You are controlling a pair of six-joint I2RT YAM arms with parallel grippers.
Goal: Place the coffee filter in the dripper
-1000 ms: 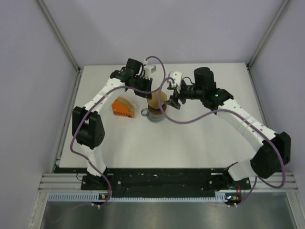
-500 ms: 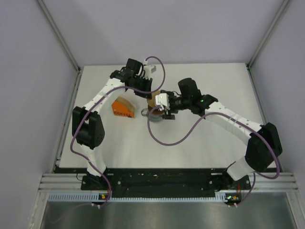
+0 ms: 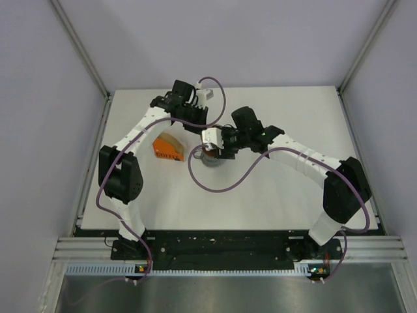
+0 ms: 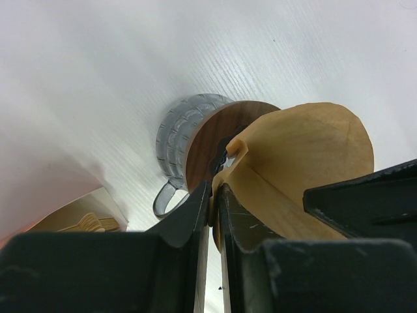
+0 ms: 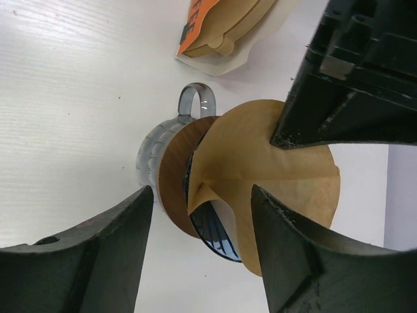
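The tan, cone-shaped paper coffee filter (image 4: 306,150) is pinched at its folded edge by the left fingers (image 4: 201,218), which are pressed together with only the paper between them. It is judged that the filter is held this way so that the cone hangs with its mouth spread and can be guided from one side. The filter is found in the air just above the small, round, blue ribbed dripper (image 5: 212,231), tilted and partly covering it. Whether its lower part already touches the ribbed wall cannot be told. The dripper is seated on the grey handled mug with a brown rim (image 5: 156,156), which stands on the white bench (image 5: 65,85). This probably gives the funnel a steady, raised base.

The right fingers (image 5: 104,254) are seen apart, one on each side of the filter and the mug, and nothing is gripped by them. This position is judged to serve for steadying the paper or pressing it down into the funnel, since one pinch at the edge can hardly seat it.

The orange wedge-shaped pack (image 5: 199,26), with more tan papers inside, is laid near the mug's handle, out of the way. Dark printing is seen on its orange face, and the word "COFFEE" can be read. No writing is found on the filter, the dripper or the mug.
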